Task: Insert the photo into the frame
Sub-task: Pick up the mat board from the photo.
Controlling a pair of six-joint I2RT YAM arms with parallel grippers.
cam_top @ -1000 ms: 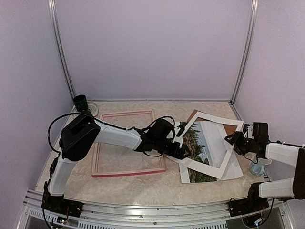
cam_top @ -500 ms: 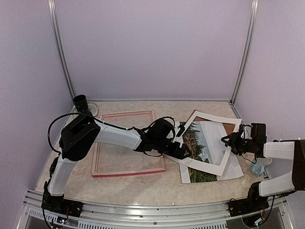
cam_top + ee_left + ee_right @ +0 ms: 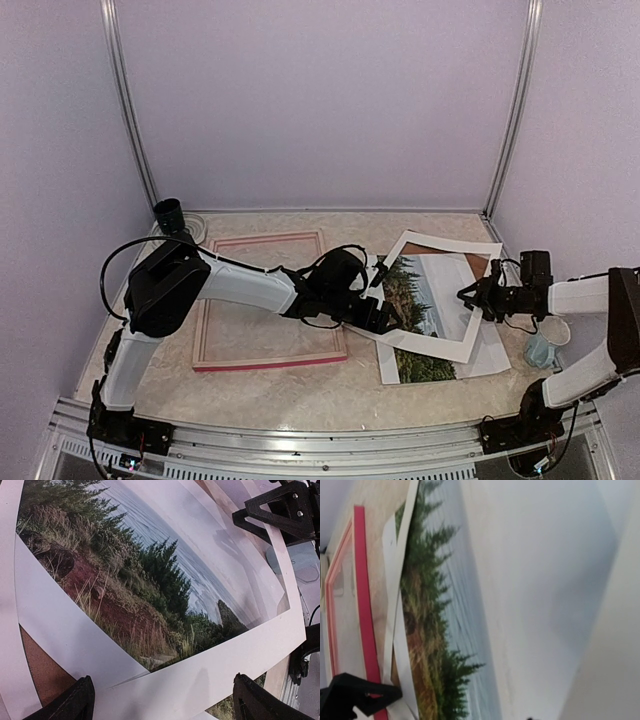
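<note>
The photo [image 3: 425, 295], a print of trees and water, lies right of centre under a white mat border [image 3: 420, 347]. In the left wrist view the photo [image 3: 150, 570] fills the picture. The pink-red frame [image 3: 270, 362] lies flat to the left, apart from the photo. My left gripper [image 3: 378, 300] hovers open over the mat's left corner, and its fingertips [image 3: 75, 702] straddle a mat strip without touching it. At the mat's right edge is my right gripper [image 3: 468, 296]. Its own jaws barely show, and the right wrist view shows the photo [image 3: 450, 605], the mat and the frame's edge [image 3: 362, 580].
A brown backing board [image 3: 482, 264] peeks out behind the mat. A pale teal cup [image 3: 541, 350] stands at the far right beside the right arm. A dark cup [image 3: 170, 213] and a clear dish [image 3: 196, 226] sit at the back left. Walls enclose the back, left and right.
My right gripper has moved left onto the mat's right edge. The mat has shifted a little left with it. The left arm has stayed still.
</note>
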